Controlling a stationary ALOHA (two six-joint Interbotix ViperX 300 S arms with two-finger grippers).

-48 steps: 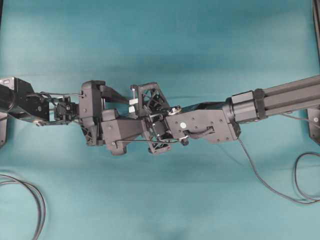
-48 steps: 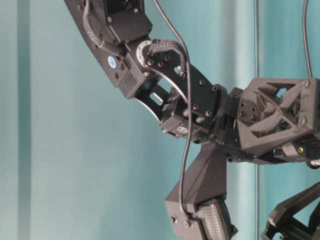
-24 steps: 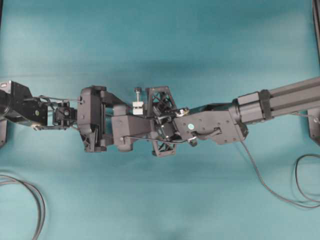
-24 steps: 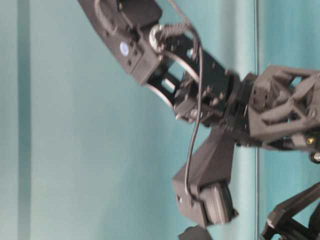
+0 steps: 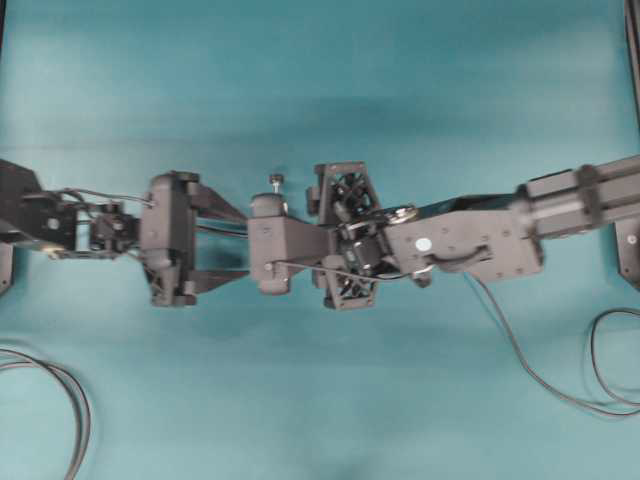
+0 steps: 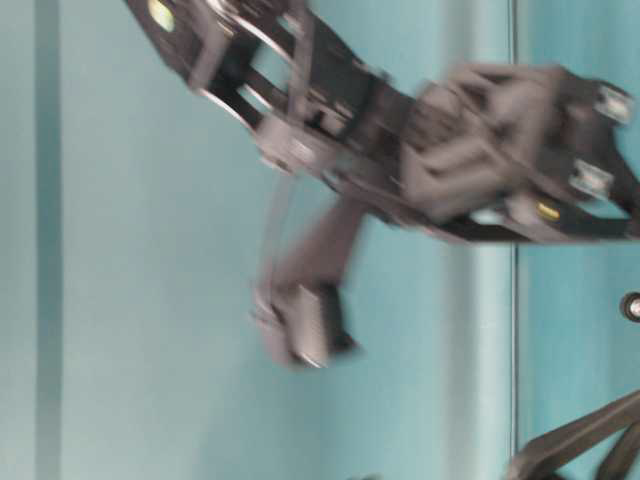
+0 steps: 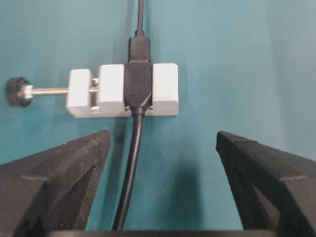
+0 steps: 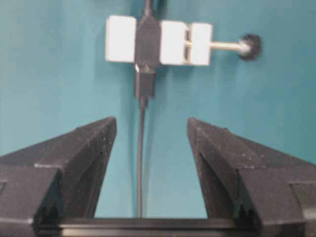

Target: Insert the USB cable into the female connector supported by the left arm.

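**USB cable seated in the female connector, both tools wide open**

USB cable [image 8: 142, 148] lies on the teal surface [image 5: 320, 80] with its black plug [image 8: 145, 83] pushed into the female connector [image 7: 138, 86]. In my left wrist view the connector sits in the upper middle of the frame, its black socket clamped between the white blocks, with the thin screw and dark round knob [image 7: 16, 92] pointing toward the left edge. The connector's own dark cable [image 7: 131, 168] runs down from it toward the bottom of the frame, passing between my left fingers.

My left tool [image 7: 163, 163] stands wide open and holds nothing; its two pointed fingers [image 7: 59, 173] fill the lower corners, well clear of the connector. My right tool [image 8: 150, 143] is also spread apart and empty; in its wrist view the connector is at top centre and the cable runs down the middle of the gap without touching either finger.

From overhead, my two arms meet nose to nose in the middle of the frame, left tool [image 5: 215, 245] facing right. The table-level view is too blurred to add anything.
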